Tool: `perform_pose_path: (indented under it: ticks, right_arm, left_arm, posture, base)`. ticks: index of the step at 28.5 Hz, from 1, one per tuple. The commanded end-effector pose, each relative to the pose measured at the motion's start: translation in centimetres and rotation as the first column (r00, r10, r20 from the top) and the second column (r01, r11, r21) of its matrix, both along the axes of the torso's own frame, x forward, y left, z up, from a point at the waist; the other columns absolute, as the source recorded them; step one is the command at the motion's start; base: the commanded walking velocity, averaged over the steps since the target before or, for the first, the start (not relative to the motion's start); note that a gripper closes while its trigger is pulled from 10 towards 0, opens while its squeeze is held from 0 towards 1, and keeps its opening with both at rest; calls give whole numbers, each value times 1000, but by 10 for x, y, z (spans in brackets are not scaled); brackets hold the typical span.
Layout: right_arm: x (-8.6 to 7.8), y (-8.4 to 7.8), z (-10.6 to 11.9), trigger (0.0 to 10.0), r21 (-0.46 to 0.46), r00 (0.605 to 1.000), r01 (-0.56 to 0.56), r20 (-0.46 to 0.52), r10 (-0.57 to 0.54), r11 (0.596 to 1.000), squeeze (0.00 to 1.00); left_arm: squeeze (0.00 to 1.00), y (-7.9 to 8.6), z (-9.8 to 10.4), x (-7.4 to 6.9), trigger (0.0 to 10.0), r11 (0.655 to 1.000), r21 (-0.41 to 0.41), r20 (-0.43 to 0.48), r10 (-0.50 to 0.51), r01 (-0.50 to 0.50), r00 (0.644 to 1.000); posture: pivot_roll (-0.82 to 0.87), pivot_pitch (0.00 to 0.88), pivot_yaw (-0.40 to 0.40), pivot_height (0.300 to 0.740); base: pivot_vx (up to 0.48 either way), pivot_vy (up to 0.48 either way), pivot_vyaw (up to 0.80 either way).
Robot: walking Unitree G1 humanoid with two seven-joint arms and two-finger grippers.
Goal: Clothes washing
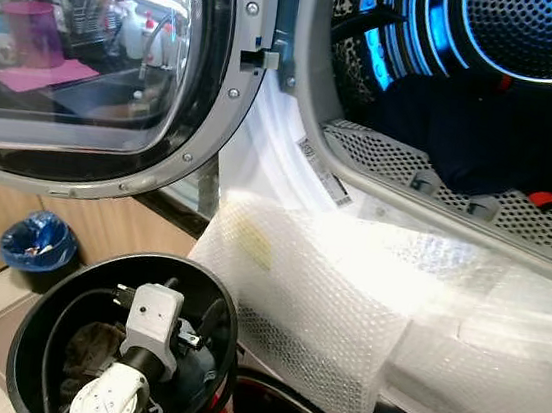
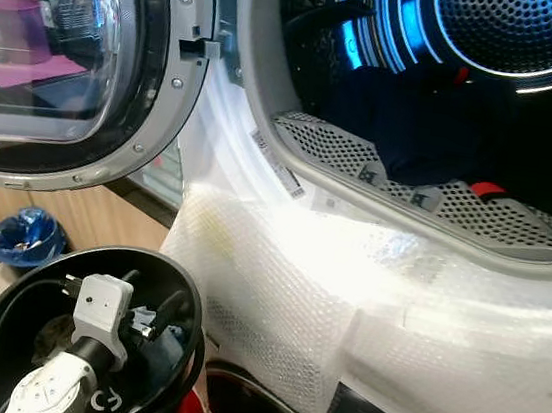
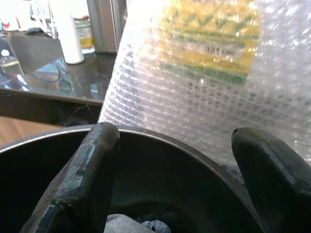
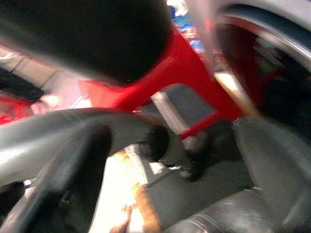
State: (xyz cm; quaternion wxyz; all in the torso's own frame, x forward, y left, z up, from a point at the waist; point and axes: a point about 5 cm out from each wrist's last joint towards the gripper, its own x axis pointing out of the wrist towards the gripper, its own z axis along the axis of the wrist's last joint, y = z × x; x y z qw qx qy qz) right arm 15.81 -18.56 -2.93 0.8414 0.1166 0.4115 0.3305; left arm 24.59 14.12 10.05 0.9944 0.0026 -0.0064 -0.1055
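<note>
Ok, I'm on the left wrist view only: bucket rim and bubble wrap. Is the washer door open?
Observer: Yes, the door stands swung open to the left, above the bucket.
Operator: Anything in the drum?
Observer: Dark clothes lie inside the drum, with something red at its front edge.
Operator: Any other container nearby?
Observer: A second dark rim shows just right of your bucket, low in the eye views.
</note>
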Motion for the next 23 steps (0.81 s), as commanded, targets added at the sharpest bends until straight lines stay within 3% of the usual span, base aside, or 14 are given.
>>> perform_pose_path:
  ticks: [1,2,7,11,12,13,14,15,16,20,23]
  right_arm:
    - [-6,-6,-20,10000,-127,996,63,-55,-70,990,0]
    - [-5,-9,-31,10000,-188,983,148,-81,-165,971,0]
    - [-7,-14,-45,10000,-287,959,225,-102,-263,931,0]
    - [-2,-4,-33,10000,-90,989,146,-14,-148,985,0]
    - [2,-2,-17,10000,96,994,103,37,-107,990,0]
    - [2,-1,-10,10000,166,994,85,52,-95,982,0]
    - [2,-1,-10,10000,166,994,85,52,-95,982,0]
    - [3,-1,1,10000,253,994,49,83,-72,966,0]
    - [3,0,29,10000,376,988,-60,152,2,925,0]
    - [4,2,63,10000,444,964,-191,254,82,875,0]
    - [19,14,108,10000,454,886,-318,454,91,832,0]
  left_arm:
    - [0,2,0,-2,10000,1000,13,3,11,-11,1000]
    - [0,3,0,-3,10000,1000,13,1,16,-16,1000]
    - [0,7,-1,-6,10000,1000,17,-3,25,-25,1000]
    - [0,14,-1,-12,10000,999,32,-12,34,-34,999]
    - [0,16,-2,-12,10000,998,38,-15,40,-40,999]
    - [0,17,-2,-13,10000,998,39,-16,43,-43,999]
    - [0,17,-2,-13,10000,998,39,-16,43,-43,999]
    - [0,18,-2,-13,10000,998,40,-17,45,-44,999]
    - [0,19,-2,-13,10000,998,42,-20,48,-47,999]
    - [0,21,-2,-13,10000,998,46,-22,50,-49,999]
    - [0,20,-1,-14,10000,998,48,-24,39,-38,999]
  posture:
    - [-28,16,-16,740]
    - [-22,12,-16,740]
    - [-10,5,-13,740]
    - [2,23,-8,740]
    - [-1,28,-6,740]
    - [-5,40,-4,740]
    - [-5,40,-4,740]
    - [-6,49,-5,740]
    - [-12,54,-6,740]
    - [-25,66,-6,740]
    - [-29,73,-6,740]
  base:
    - [0,0,0]
    - [0,0,0]
    - [0,0,0]
    - [0,0,0]
    - [0,0,0]
    - [0,0,0]
    - [0,0,0]
    - [0,0,0]
    - [0,0,0]
    - [0,0,0]
    - [0,0,0]
